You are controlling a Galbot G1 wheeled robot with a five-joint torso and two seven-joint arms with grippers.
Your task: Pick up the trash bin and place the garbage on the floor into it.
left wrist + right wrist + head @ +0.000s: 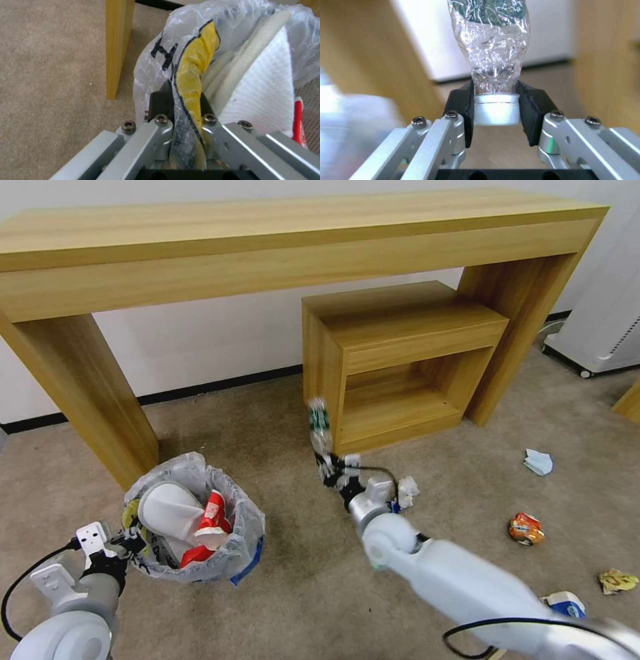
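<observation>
Down at my left, my left gripper (127, 543) clamps the trash bin (193, 517) rim; to its right, my right gripper (331, 468) pinches a crushed bottle (319, 425) by its cap, long axis upright, bin lying leftward.

a black hand-drawn mark like an "h" stands on the bin bag (163, 53), at ten o'clock of the yellow wrapper (195, 65); nothing else is legible.
</observation>
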